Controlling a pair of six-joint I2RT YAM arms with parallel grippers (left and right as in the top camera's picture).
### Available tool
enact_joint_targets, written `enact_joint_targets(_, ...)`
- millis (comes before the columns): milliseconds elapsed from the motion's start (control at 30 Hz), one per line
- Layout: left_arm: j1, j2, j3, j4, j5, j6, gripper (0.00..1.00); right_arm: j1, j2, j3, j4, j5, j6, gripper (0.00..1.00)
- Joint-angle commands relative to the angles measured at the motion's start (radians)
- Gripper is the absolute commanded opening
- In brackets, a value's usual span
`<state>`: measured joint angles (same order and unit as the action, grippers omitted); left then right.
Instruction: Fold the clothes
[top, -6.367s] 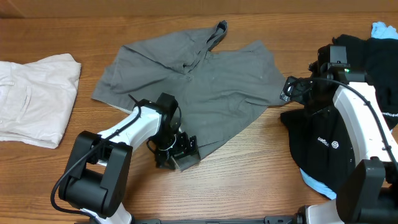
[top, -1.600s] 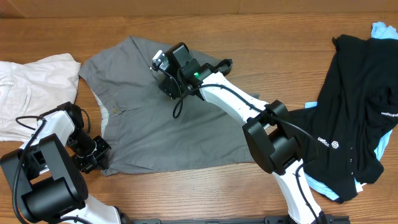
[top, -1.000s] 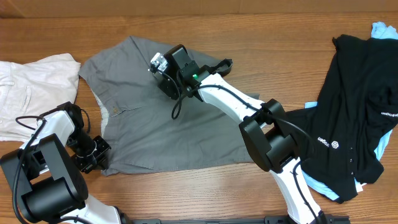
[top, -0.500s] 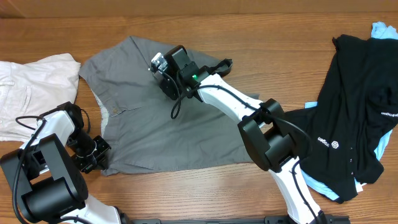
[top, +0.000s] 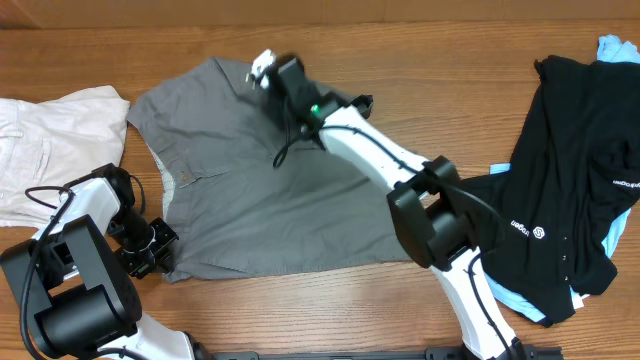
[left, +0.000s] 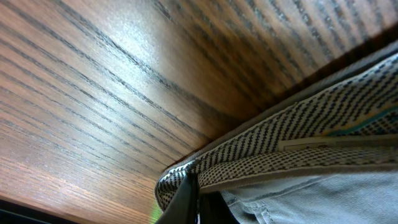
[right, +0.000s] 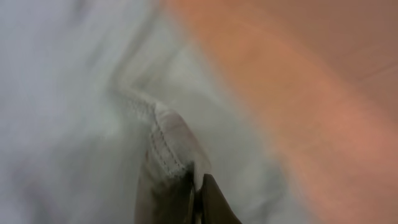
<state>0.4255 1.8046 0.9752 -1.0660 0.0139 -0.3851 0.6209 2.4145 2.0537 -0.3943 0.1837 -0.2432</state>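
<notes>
I'm still spreading the shorts (top: 280, 200) out flat at the middle of the table (top: 450, 40): left gripper (top: 152, 248) clamps their near-left corner, right gripper (top: 266, 68) pinches the far edge; next, I judge, the right alone should pull that side outward.

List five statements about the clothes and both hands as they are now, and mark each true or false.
1. The grey shorts lie between the cream-white shorts and the black garment. True.
2. The left hand grips the cream-white shorts. False: it pinches the near left corner of the grey shorts.
3. The right hand is at the far edge of the grey shorts, shut on a fold. True.
4. The black garment overlaps the grey shorts. False: bare wood separates them.
5. Light-blue fabric shows at the black garment's far edge. True.
</notes>
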Motion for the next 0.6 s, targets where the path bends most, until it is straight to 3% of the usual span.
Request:
enact_joint_targets(0,-0.001,-0.006,0.003,0.037,-0.047,0.012,0.04,-0.082,-0.002,0.114,0.107,0.115,0.005,0.04)
enact_joint_targets(100,-0.001,-0.006,0.003,0.037,-0.047,0.012,0.04,-0.151,-0.001,0.123,0.280,0.114,0.010,0.08)
enact_joint_targets(167,-0.001,-0.006,0.003,0.037,-0.047,0.012,0.04,-0.189,0.000,0.123,0.300,0.110,0.049,0.76)
enact_joint_targets(200,-0.001,-0.006,0.003,0.039,-0.047,0.012,0.04,-0.208,0.000,0.123,0.278,0.111,0.062,1.00)
enact_joint_targets(400,-0.001,-0.006,0.003,0.045,-0.047,0.012,0.04,-0.267,0.000,0.123,0.002,0.115,0.069,1.00)
enact_joint_targets(533,-0.001,-0.006,0.003,0.045,-0.047,0.012,0.04,-0.315,0.000,0.122,-0.300,0.073,0.338,1.00)
enact_joint_targets(567,-0.001,-0.006,0.003,0.046,-0.047,0.012,0.04,-0.340,0.000,0.117,-0.369,-0.050,0.402,1.00)
